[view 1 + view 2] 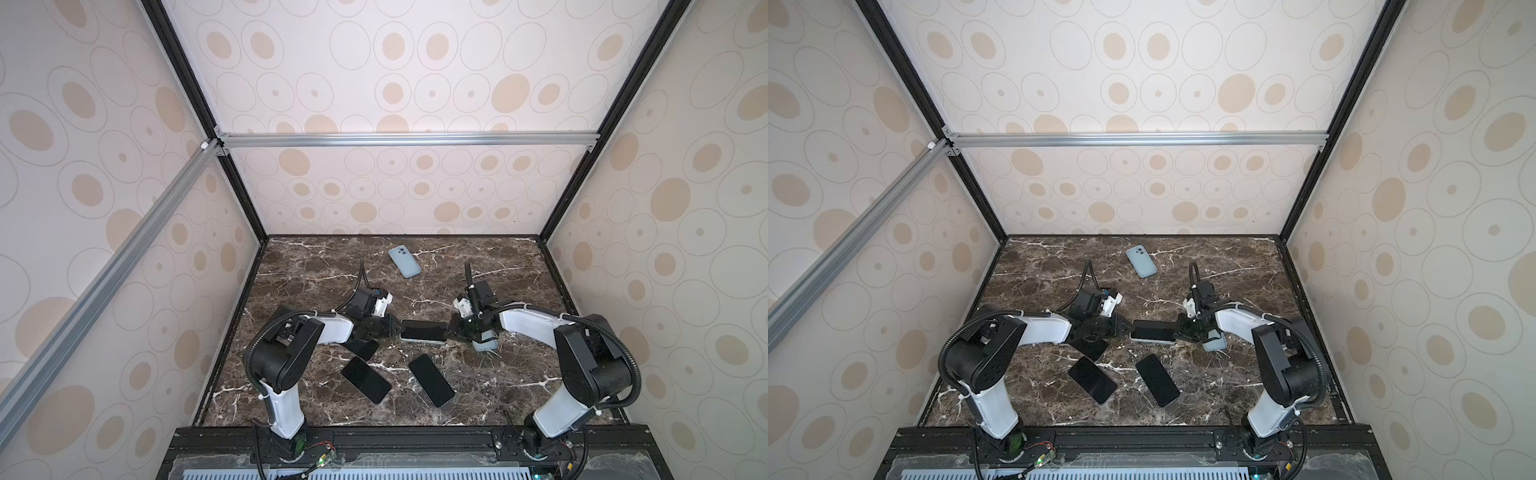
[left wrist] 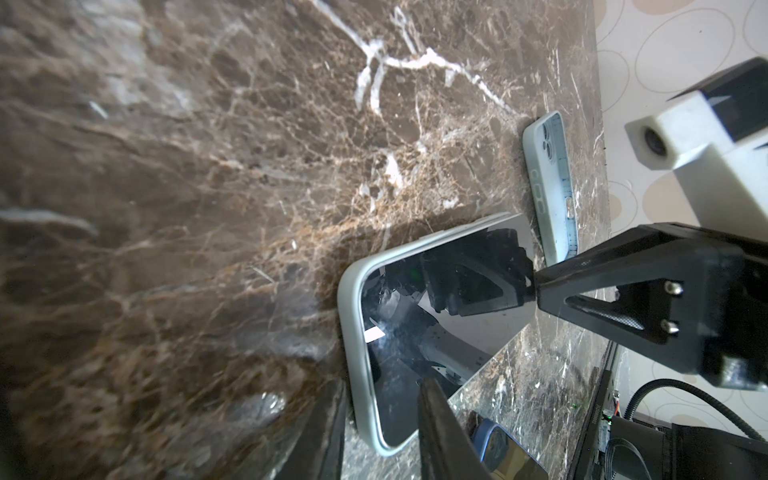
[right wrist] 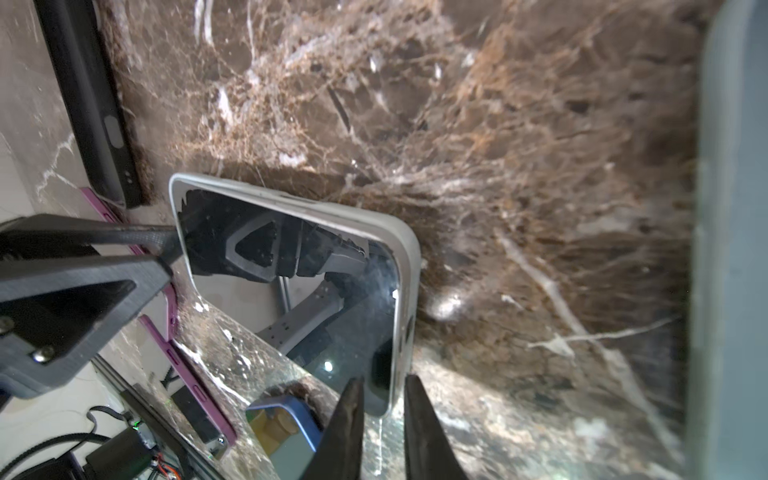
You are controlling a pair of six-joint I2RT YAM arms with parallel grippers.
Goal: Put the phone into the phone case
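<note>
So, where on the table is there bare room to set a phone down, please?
Bare: both back corners flanking the pale blue phone case, and right of the rightmost black phone. Crowded: the middle, around the pale-cased phone.

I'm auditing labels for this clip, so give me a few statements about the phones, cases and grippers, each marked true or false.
1. The left gripper and right gripper grip opposite ends of one cased phone. True.
2. The right gripper holds the light blue case. False: it lies alone at the back of the table, apart from both grippers.
3. Near the front, one black phone and another black phone lie screen-up. True.
4. Nothing lies beneath the right arm. False: a blue-grey case pokes out under it.
</note>
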